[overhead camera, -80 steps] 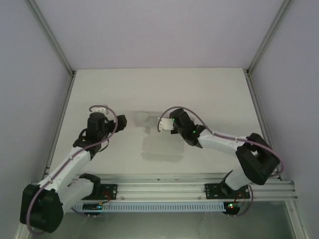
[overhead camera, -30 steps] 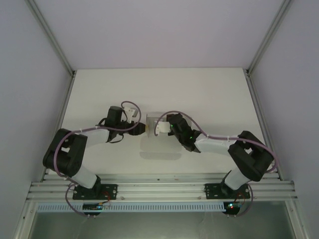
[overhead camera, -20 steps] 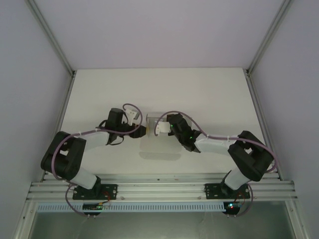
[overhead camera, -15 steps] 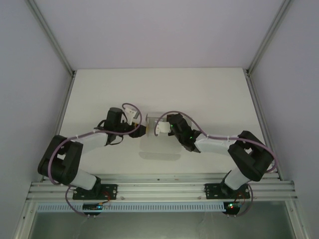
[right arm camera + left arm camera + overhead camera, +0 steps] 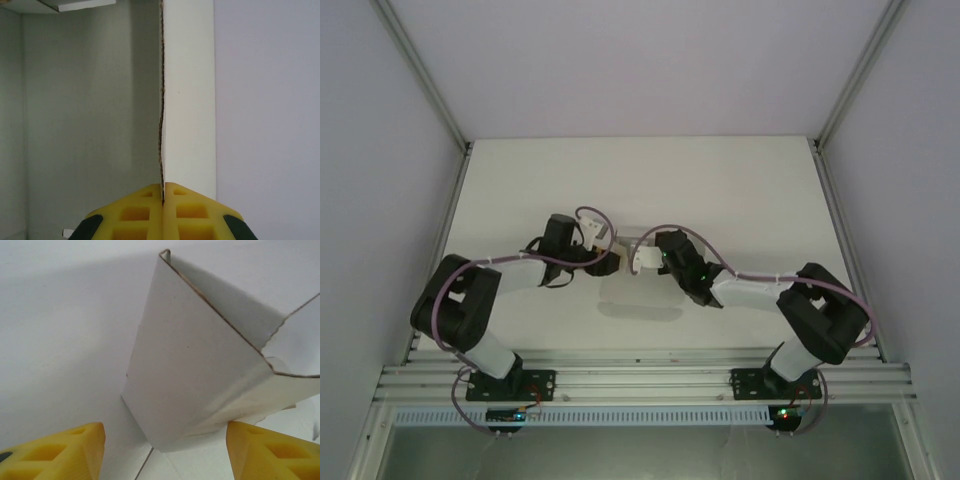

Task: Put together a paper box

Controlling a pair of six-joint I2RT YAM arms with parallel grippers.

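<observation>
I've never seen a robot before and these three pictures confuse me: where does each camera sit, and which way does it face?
Top external: fixed above and behind the arms, looking down on the table; both whole arms show, left end effector and right end effector either side of the paper box.
Left wrist: on the left arm, looking along its spread yellow fingertips at the box's outside.
Right wrist: on the right arm, looking along its shut yellow fingers, which pinch a box panel's edge.
Shared: all see the box.
</observation>
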